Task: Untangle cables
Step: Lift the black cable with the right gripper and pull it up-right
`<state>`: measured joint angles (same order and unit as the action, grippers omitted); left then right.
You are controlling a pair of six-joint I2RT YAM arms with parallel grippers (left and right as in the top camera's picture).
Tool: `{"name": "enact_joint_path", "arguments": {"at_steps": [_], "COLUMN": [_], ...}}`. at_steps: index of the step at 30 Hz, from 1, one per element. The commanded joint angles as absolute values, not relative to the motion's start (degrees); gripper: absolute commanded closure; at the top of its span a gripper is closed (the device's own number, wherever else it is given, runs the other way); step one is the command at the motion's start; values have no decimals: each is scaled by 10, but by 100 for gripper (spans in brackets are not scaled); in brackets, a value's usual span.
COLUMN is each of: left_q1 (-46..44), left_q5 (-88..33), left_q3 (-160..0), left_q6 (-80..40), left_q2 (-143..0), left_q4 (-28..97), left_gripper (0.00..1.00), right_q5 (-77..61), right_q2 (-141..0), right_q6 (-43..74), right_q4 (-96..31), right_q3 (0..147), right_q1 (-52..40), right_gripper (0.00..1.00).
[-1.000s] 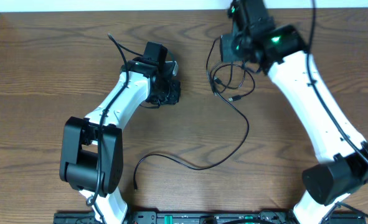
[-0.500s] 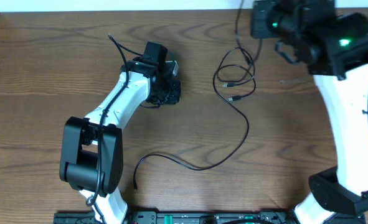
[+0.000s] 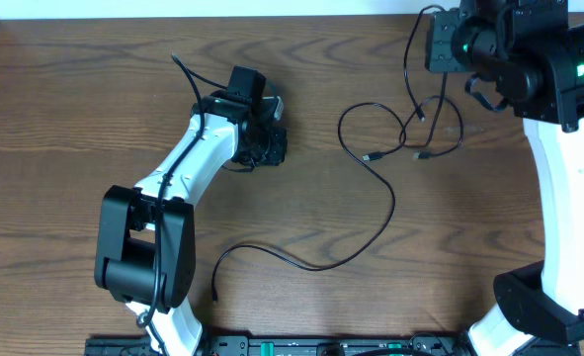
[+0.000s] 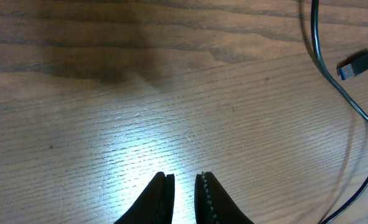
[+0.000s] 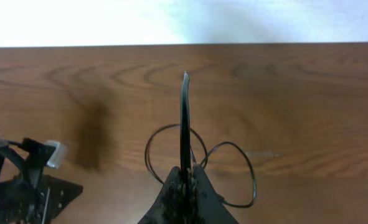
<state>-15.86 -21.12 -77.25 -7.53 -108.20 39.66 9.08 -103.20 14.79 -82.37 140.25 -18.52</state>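
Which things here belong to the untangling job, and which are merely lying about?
Job: black cable; its USB plug; right gripper, shut on the cable.
Just there: wooden table; left gripper, nothing seen in it.
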Motion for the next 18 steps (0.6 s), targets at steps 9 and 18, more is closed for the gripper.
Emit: {"name": "enact_joint_path", "arguments": {"at_steps": [9,18], "left_q1": [-157,-157], "left_q5": [-218,-220], "left_q3": [-768,-768], "left_q6": [-75,-76], "left_q2": [-1066,-1066], "left_q4": [396,398], "left_gripper": [76,68], "right_q5": [90,121], "right_q2": [-1023,-1023], "right_q6": [145,145], "right_q4": [-933,-942], "right_q3": [1414,1414], "right_q1": [-180,-141], "right_gripper": [99,99]}}
